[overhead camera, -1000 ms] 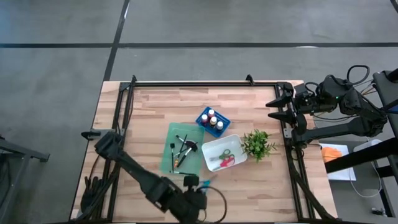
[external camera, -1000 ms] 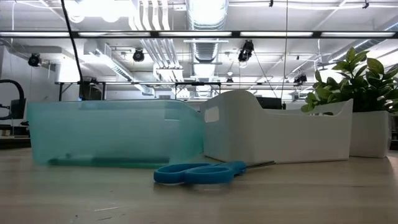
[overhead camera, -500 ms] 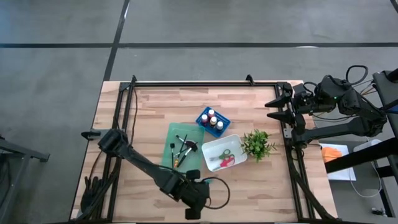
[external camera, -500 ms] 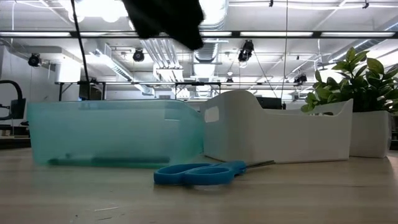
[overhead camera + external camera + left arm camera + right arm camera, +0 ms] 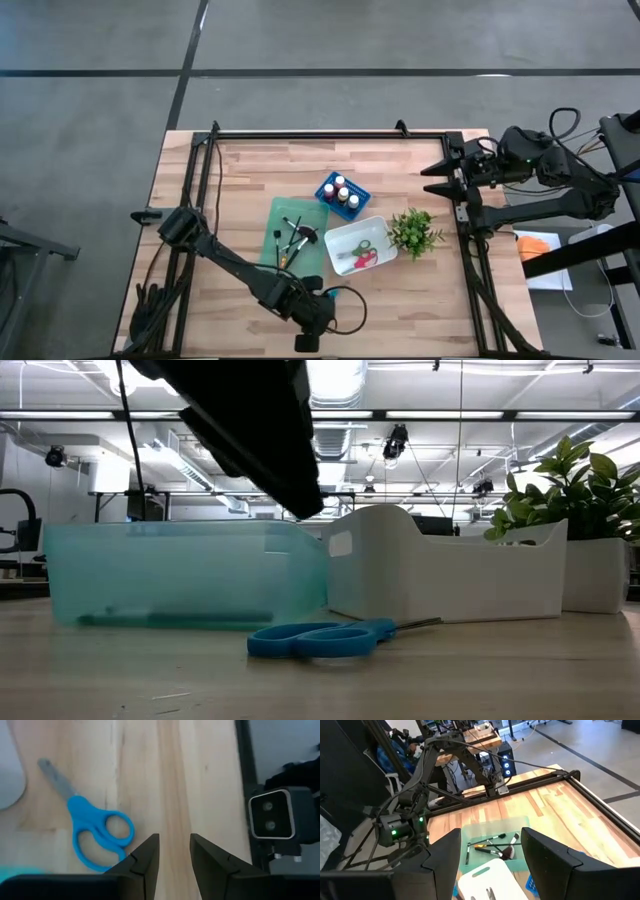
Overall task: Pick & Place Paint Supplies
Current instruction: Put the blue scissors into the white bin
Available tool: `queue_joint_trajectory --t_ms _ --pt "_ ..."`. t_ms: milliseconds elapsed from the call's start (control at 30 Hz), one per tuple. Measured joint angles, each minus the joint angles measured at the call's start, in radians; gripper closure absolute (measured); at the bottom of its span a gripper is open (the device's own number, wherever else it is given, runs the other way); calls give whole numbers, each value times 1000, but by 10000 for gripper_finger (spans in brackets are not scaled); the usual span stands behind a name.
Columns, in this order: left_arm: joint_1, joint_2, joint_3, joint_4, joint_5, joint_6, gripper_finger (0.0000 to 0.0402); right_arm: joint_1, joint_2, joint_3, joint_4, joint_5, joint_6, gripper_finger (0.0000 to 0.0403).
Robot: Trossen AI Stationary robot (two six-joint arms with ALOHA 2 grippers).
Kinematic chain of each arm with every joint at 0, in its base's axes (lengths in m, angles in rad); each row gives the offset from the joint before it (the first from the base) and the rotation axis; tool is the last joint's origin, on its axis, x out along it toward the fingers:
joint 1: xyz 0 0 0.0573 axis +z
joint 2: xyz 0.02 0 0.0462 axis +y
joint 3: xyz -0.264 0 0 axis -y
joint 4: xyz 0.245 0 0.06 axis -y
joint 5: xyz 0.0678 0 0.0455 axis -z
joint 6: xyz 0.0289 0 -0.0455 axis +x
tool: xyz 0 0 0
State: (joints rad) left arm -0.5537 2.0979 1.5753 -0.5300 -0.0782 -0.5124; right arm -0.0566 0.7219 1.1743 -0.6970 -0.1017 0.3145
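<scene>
Blue-handled scissors (image 5: 326, 293) lie flat on the wood near the table's near edge, also in the low view (image 5: 320, 638) and the left wrist view (image 5: 95, 832). My left gripper (image 5: 310, 322) (image 5: 174, 852) hovers just beside them, open with a narrow gap, pointing down at bare wood. Dark-handled brushes (image 5: 297, 238) lie in a teal tray (image 5: 275, 255). Paint bottles (image 5: 342, 192) stand in a blue basket. Red and green scissors (image 5: 362, 256) lie in a white bin (image 5: 383, 232). My right gripper (image 5: 440, 175) (image 5: 490, 850) waits open near the far right corner.
A small leafy plant (image 5: 415, 232) in a white pot stands right of the white bin. The black frame rail (image 5: 300, 135) runs round the table. The low camera (image 5: 272, 817) sits on the near edge, close to my left gripper. In the low view the left arm (image 5: 250, 430) fills the upper left.
My left arm has come down beside the blue scissors; in the low view it has entered from above and grown large. The scissors and bins have stayed where they were.
</scene>
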Motion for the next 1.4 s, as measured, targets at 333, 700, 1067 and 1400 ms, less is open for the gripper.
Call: queue_joint_trajectory --t_ms 333,700,1067,1400 --pt "26 37 -5 26 18 42 284 0 -1 -25 67 0 6 198" --pt "40 76 6 33 -11 98 284 0 -1 -24 90 -1 15 198" --pt "54 99 10 63 -3 124 284 0 2 -25 103 -1 19 198" --pt "56 112 10 59 -2 124 284 0 0 -25 104 -2 21 198"
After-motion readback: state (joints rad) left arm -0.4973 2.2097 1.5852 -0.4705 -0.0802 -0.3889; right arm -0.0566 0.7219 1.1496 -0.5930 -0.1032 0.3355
